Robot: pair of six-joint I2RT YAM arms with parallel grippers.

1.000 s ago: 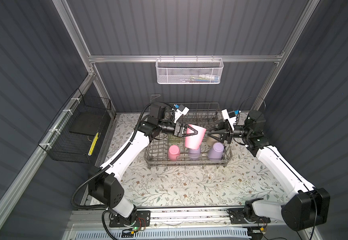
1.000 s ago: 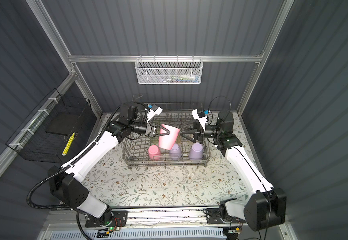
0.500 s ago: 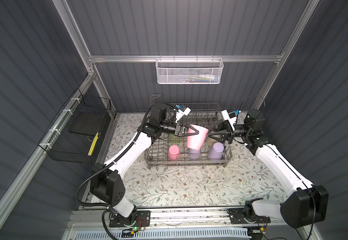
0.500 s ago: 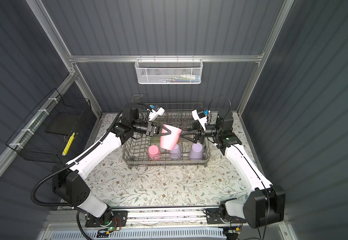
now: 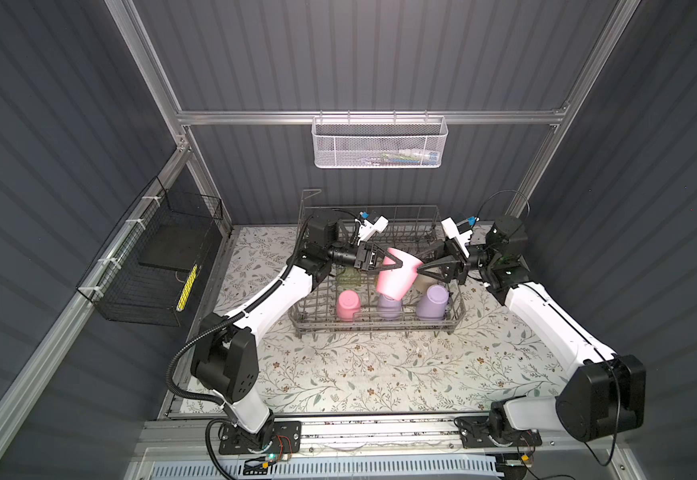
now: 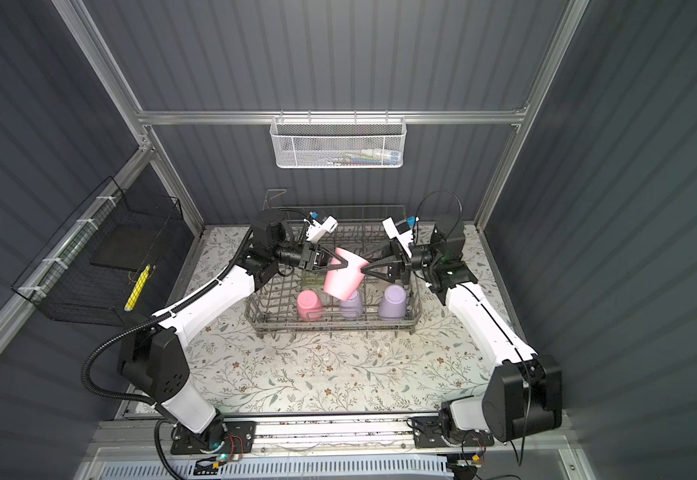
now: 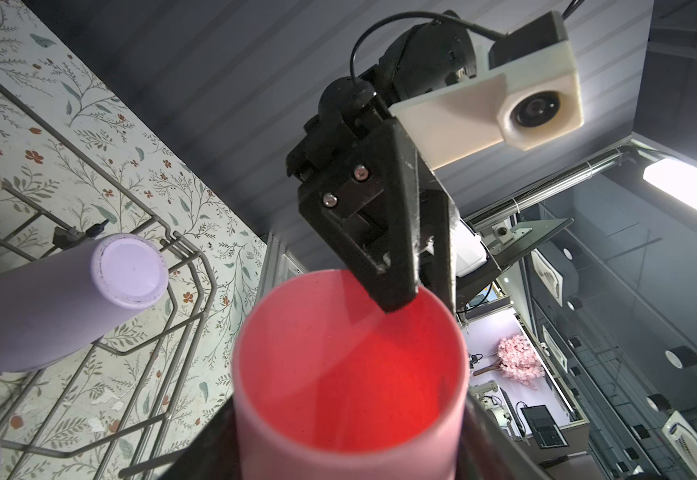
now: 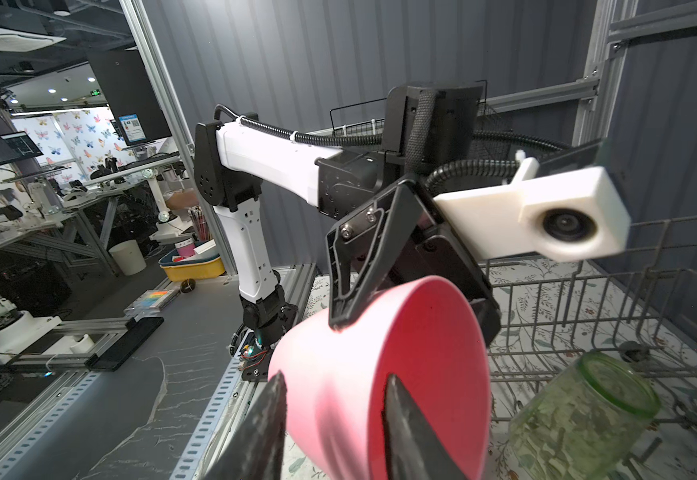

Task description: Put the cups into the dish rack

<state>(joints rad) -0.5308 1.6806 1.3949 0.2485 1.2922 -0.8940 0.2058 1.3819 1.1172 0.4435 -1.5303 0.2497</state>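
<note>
Left gripper (image 5: pixel 392 260) clamps the tilted pink cup (image 5: pixel 399 281) above the dish rack (image 5: pixel 326 318) centre, apparently presenting its rim to the right gripper (image 5: pixel 418 266), whose jaws stand apart astride it.

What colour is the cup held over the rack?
The cup is pink, clearest in a top view.

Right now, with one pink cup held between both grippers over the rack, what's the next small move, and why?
Probably close the right gripper on the rim of the held pink cup: its fingers straddle the wall, not yet clamped, while the left gripper holds the body.
</note>
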